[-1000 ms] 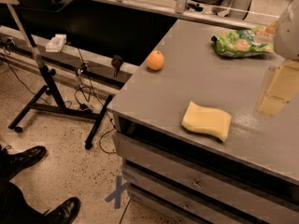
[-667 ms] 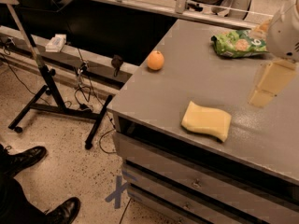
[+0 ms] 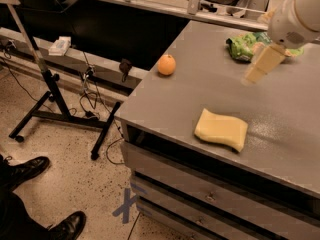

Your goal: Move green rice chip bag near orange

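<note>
Smooth white rounded arm (image 3: 296, 13) — cream, blocky claw (image 3: 259, 68) below it, above the grey table (image 3: 200, 94)

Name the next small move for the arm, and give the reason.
Probably ease the gripper back and down onto the green rice chip bag. The bag lies ungrasped at the far side of the table, well apart from the orange, and the gripper hangs just in front of it.

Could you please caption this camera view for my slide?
Tool over the table by the green chip bag, orange at the left edge.
</note>
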Controlling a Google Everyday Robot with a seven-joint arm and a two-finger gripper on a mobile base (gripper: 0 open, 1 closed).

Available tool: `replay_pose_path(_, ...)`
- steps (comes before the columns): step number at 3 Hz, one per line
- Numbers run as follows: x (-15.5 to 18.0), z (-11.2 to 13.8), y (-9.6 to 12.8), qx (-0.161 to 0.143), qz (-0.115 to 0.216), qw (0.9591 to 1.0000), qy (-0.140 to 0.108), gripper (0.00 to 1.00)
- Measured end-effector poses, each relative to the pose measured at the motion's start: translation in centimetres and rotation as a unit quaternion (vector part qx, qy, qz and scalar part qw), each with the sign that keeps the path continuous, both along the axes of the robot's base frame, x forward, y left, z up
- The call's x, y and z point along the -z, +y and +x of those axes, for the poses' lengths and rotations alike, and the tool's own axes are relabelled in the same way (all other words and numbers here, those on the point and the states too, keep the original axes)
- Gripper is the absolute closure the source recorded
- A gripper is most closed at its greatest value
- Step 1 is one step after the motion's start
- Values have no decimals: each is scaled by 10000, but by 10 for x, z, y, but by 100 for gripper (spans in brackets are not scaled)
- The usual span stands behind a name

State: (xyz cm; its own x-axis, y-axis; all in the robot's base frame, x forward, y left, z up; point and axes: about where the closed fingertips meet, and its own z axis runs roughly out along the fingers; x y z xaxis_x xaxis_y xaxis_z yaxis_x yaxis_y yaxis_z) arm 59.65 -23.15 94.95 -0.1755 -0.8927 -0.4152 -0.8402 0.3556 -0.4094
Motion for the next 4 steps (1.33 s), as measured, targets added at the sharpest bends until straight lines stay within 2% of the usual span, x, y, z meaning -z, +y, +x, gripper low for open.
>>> replay_pose_path(1,12,62,-11,267,343,9989,-188,0)
replay_pose_path(2,27,109,-26,584,738,9953,-246,0)
replay_pose_path(3,41,142,-45,903,989,9906,-284,0)
replay_pose_path(4,55,166,-62,1174,1067,9869,-282,0)
